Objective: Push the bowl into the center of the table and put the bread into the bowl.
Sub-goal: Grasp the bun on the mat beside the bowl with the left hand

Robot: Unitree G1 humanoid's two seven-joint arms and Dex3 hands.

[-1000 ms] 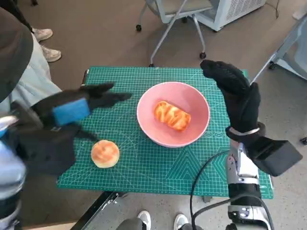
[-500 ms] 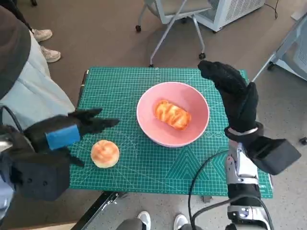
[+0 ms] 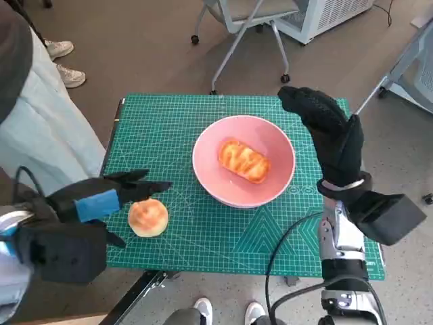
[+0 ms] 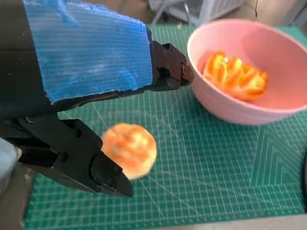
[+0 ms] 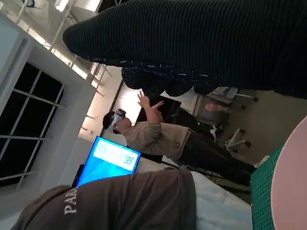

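1. Bowl, pink, sits at frame centre on the green mat covering the desk; one long bread piece lies inside it.
2. Round bread roll rests on the mat, lower left of the bowl.
3. Left robot hand, lower left: fingers spread, holding nothing, poised just over the roll; contact cannot be told.
4. Right robot hand, right of frame: raised beside the bowl's rim, fingers extended, empty.
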